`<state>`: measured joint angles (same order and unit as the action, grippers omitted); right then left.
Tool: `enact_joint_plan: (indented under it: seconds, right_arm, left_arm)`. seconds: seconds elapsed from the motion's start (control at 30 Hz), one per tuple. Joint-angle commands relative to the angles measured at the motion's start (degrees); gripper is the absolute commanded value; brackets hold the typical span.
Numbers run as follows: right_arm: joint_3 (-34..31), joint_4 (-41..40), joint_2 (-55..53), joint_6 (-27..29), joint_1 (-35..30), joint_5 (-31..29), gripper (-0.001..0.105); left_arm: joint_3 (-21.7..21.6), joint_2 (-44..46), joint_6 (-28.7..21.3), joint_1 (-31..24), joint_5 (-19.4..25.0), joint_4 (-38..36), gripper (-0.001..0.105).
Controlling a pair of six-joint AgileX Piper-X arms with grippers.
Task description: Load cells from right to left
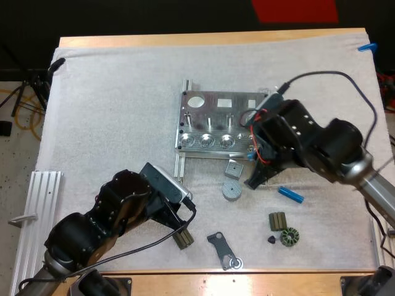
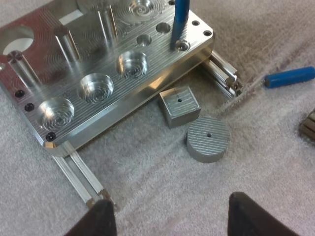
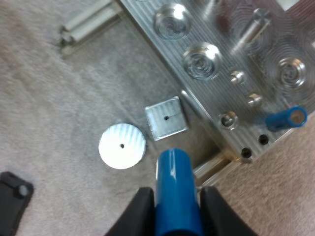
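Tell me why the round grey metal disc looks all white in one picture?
Right wrist view: light glares off the round grey metal disc, washing its top white, near the blue cylinder the right gripper holds. Left wrist view: the same disc is plain grey, its fine grooves showing. High view: it is grey too.

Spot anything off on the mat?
Nothing broken or spilled. A loose blue cylinder lies on its side on the mat, off the fixture's right end, where a second blue cylinder stands. Likely waiting stock.

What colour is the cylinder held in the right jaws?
Bright blue; the cylinder shows best in the right wrist view.
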<state>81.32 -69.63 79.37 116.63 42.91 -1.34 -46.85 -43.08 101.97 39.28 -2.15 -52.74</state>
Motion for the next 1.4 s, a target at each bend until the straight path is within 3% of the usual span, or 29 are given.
enact_joint_plan:
  seconds: [0.0, 0.27, 0.53, 0.7, 1.0, 1.37]
  right_arm:
    - [1.21, -0.33, 1.30, 1.99, -0.05, -0.16, 0.000]
    - [6.16, -1.52, 9.66, 7.60, -0.05, -6.24, 0.000]
    - [12.39, -2.73, 16.44, 8.82, -4.26, -6.06, 0.000]
    - [15.18, -2.74, 19.97, 8.82, -7.62, -2.37, 0.000]
    - [15.35, -2.18, 25.00, 11.16, -8.48, -1.04, 0.000]
    - [15.35, 1.17, 28.75, 13.35, -8.48, -6.15, 0.000]
  left_arm:
    - [-0.14, -0.29, 1.10, 0.18, 1.54, -0.03, 0.050]
    - [-0.14, -0.48, 1.10, 0.18, 1.54, 0.44, 0.050]
    - [-0.14, -0.48, 1.10, 0.18, 1.54, 0.44, 0.050]
    - [-0.14, -0.48, 1.10, 0.18, 1.54, 0.44, 0.050]
    - [-0.14, -0.48, 0.54, 0.18, 1.54, 0.44, 0.050]
    - [-0.14, -0.48, 0.55, 0.18, 1.47, 0.44, 0.050]
